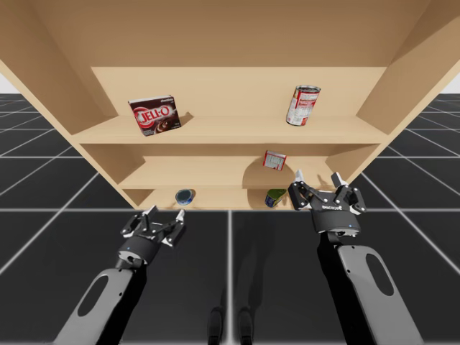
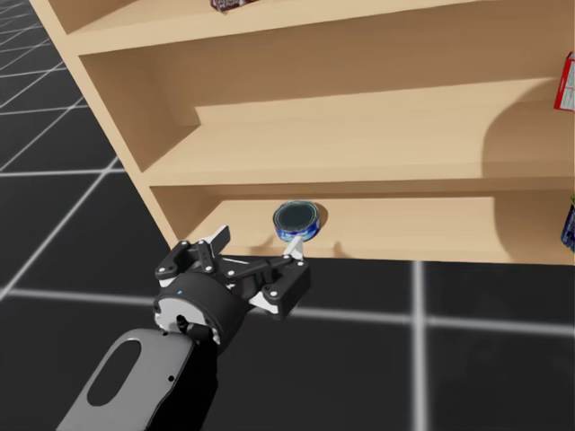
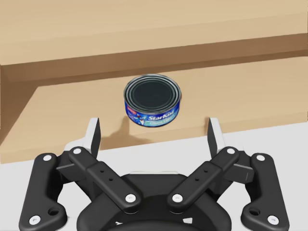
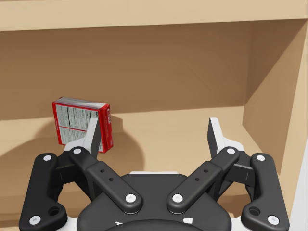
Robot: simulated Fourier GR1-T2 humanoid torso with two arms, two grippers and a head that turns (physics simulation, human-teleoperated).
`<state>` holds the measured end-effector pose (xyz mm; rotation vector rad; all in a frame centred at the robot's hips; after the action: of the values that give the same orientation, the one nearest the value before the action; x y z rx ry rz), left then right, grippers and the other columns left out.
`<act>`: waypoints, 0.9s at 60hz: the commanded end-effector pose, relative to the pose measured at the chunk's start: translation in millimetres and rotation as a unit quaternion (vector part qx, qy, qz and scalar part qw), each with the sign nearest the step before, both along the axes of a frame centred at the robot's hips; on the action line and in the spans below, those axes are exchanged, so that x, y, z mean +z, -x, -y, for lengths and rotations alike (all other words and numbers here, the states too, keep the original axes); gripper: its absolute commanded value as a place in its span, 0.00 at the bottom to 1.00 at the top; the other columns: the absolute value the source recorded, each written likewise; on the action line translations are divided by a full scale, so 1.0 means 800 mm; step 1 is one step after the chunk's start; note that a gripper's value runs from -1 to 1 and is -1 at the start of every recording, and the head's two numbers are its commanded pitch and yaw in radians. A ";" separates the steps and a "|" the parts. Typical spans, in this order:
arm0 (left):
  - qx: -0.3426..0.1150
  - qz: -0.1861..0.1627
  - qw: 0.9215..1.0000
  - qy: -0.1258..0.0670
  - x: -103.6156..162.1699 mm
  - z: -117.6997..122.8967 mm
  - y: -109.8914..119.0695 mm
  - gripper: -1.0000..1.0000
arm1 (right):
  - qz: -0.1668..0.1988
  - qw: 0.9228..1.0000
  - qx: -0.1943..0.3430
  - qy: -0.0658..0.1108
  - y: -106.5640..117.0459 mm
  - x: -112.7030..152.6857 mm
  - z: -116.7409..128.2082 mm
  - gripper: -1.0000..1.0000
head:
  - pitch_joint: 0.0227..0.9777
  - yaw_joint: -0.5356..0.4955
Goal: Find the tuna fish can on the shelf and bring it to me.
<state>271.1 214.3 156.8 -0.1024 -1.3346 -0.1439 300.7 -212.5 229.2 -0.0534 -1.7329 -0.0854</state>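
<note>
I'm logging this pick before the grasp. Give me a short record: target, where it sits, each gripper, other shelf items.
target: tuna fish can, low and blue
location: shelf, bottom level, left side, untouched
left gripper: open, just short of the can, which lies ahead of it
right gripper: open, at the middle level, red box ahead
other items: brown box and red-and-white can on top level; green can on bottom level, right side

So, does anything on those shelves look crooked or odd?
Yes: on the top shelf the red-and-white can and the dark brown box only look tilted, but the red box on the middle shelf is askew.
</note>
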 end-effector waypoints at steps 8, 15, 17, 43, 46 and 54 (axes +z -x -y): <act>-0.010 -0.018 1.000 -0.001 -0.015 0.018 -0.046 0.00 | -0.001 1.000 -0.001 0.000 0.000 -0.001 0.000 0.00 | 0.77 0.80; 0.000 -0.016 1.000 -0.011 -0.023 0.020 -0.065 0.00 | 0.000 1.000 -0.001 0.000 0.000 -0.001 0.001 0.00 | 0.77 0.79; 0.001 -0.019 1.000 -0.008 -0.025 0.021 -0.068 0.00 | 0.000 1.000 -0.001 0.000 0.000 0.000 0.001 0.00 | 0.77 0.79; 0.005 -0.045 0.999 -0.014 -0.044 0.023 -0.115 0.00 | 0.001 1.000 -0.002 -0.002 0.000 0.000 0.002 0.00 | 0.78 0.78; 0.004 -0.055 0.998 -0.010 -0.047 0.024 -0.119 0.00 | 0.001 1.000 -0.002 -0.002 0.000 0.000 0.002 0.00 | 0.78 0.78; 0.001 -0.075 0.997 0.002 -0.056 0.022 -0.127 0.00 | 0.001 1.000 -0.003 -0.003 0.000 0.000 0.003 0.00 | 0.78 0.78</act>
<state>364.2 196.2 121.5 -0.0932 -1.2239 -0.1407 300.4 -214.4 229.1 -0.0538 -1.7341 -0.0921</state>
